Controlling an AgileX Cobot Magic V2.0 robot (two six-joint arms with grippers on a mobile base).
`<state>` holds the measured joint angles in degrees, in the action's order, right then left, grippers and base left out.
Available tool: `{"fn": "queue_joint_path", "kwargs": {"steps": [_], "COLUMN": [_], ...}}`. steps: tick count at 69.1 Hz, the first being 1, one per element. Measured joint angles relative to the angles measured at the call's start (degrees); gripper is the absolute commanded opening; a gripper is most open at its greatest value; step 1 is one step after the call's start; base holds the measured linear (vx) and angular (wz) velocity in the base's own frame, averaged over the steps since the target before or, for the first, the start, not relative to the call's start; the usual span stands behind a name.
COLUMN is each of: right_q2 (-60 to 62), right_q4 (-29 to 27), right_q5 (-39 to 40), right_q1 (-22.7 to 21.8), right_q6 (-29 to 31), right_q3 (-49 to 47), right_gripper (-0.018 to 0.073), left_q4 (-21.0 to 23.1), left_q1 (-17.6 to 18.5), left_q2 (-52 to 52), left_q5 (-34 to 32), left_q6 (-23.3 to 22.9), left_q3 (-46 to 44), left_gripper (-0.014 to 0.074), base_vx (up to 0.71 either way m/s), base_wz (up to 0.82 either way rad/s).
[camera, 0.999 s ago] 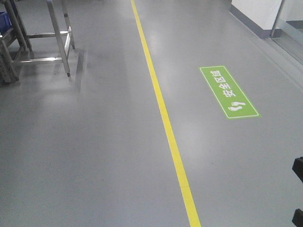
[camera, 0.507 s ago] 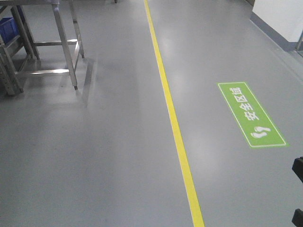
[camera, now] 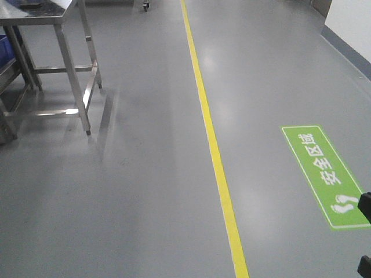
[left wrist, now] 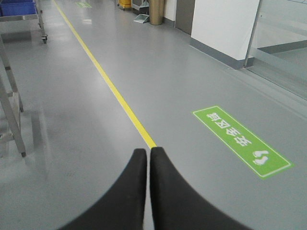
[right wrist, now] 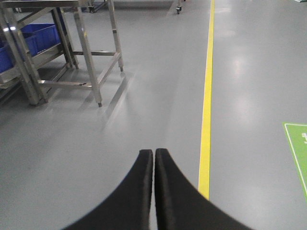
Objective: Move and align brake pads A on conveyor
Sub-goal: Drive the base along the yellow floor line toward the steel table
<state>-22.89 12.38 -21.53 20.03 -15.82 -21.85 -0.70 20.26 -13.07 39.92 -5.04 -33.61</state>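
Observation:
The brake pads A and the conveyor are out of view in every frame. My left gripper [left wrist: 148, 151] hangs over bare grey floor, shut with nothing between its black fingers. My right gripper [right wrist: 154, 152] is also shut and empty above the floor, just left of the yellow line. A black piece of the robot [camera: 365, 208] shows at the right edge of the front view.
A yellow floor line [camera: 215, 156] runs ahead, with a green floor sign [camera: 326, 174] to its right. A steel table frame [camera: 64, 69] stands at the left, with blue bins [right wrist: 33, 36] on shelving beside it. A white wall [left wrist: 225, 24] is on the right.
The floor sign has slid down and right in the front view and the steel table has come further into view: the base has moved.

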Motion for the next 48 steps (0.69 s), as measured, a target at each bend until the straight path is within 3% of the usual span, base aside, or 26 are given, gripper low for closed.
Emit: {"fn": "queue_joint_path", "kwargs": {"steps": [48], "right_q2": [0.00], "right_q4": [0.00], "right_q5": [0.00], "right_q1": [0.00], "right_q6": [0.00], "right_q3": [0.00], "right_gripper": [-0.0008], "left_q4": [0.00], "left_q1": [0.00], "left_q2": [0.00], "left_q5": [0.00], "left_q6": [0.00], "left_q3": [0.00], "left_gripper": [-0.0006], "base_vx": [0.62], "base_wz": [-0.01]}}
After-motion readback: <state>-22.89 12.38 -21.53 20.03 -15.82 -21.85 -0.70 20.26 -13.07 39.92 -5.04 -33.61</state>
